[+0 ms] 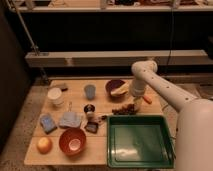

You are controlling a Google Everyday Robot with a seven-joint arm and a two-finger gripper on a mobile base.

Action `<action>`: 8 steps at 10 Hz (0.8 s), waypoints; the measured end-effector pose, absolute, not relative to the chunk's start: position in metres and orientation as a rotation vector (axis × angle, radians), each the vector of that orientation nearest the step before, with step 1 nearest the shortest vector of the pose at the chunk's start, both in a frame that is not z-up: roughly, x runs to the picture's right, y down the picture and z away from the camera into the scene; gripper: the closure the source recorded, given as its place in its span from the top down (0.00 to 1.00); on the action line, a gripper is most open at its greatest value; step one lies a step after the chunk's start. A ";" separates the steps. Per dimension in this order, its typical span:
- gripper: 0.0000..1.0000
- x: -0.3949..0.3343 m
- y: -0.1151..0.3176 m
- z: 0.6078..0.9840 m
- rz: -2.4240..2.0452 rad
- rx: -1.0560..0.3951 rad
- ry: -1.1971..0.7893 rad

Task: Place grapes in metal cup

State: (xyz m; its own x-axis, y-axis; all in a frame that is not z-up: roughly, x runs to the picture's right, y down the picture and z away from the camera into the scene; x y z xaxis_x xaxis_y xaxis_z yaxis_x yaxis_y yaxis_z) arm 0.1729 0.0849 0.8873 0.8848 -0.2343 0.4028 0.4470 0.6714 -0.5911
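The grapes [122, 109], a small dark reddish bunch, lie on the wooden table [100, 152] just above the green tray's top edge. My gripper [133, 105] hangs straight down from the white arm and is at the right end of the bunch, right over it. The metal cup [89, 109], small and shiny with a dark inside, stands upright near the table's middle, to the left of the grapes and apart from my gripper. An orange carrot [147, 99] lies just right of my gripper.
A green tray [140, 141] fills the front right. A purple bowl [115, 88] with a banana, a blue-grey tumbler [90, 91] and a white cup [55, 95] stand at the back. A grey cloth [70, 119], blue sponge [47, 122], red bowl [72, 141] and orange fruit [44, 145] are at the left.
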 end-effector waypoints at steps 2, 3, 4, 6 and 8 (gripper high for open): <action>0.65 0.172 0.093 0.897 -0.391 -0.765 -0.294; 0.65 0.175 0.097 0.901 -0.387 -0.774 -0.289; 0.65 0.176 0.099 0.904 -0.385 -0.781 -0.286; 0.65 0.176 0.103 0.911 -0.385 -0.800 -0.280; 0.65 0.176 0.107 0.918 -0.388 -0.814 -0.278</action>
